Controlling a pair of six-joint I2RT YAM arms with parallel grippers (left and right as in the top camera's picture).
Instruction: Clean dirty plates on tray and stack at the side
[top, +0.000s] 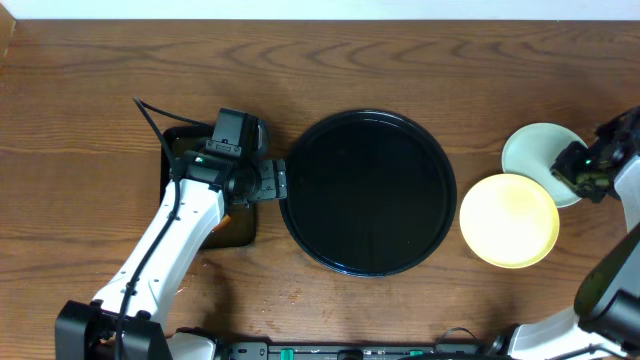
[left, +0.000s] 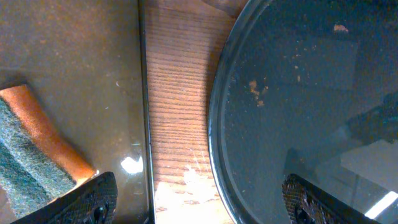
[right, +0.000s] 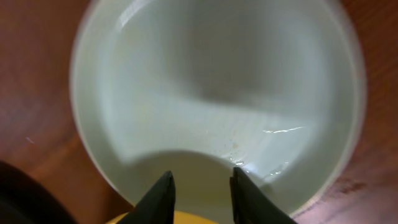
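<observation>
Blue plate (top: 535, 150) sits by the tabletop's (top: 400, 60) right edge, right under the right hand (right: 200, 186), whose fingers are a bit apart and gripping nothing. The yellow plate (top: 509, 220) touches it on the tray (top: 370, 190) side. Over the tray's left rim, the left hand (left: 199, 202) is spread wide, empty.

Table (top: 400, 50): brown wood, bold grain, low satin sheen.
Round tray (top: 370, 190): black, high gloss, mirror-like reflections, with fine orange specks on its surface.
Rectangular tray (left: 74, 62), left: dark, smooth, glossy, faintly smeared.
Sponge (left: 37, 149): orange porous foam backed with a rough grey-green fibrous scouring pad.
Pale blue plate (right: 217, 93), far right: smooth, glazed-looking, bright highlights.
Pale yellow plate (top: 508, 220): smooth, softer sheen.
Left arm (top: 170, 235): smooth white shell, plastic-looking.
Left gripper fingers (left: 93, 199): black, matt, pebbled texture.
</observation>
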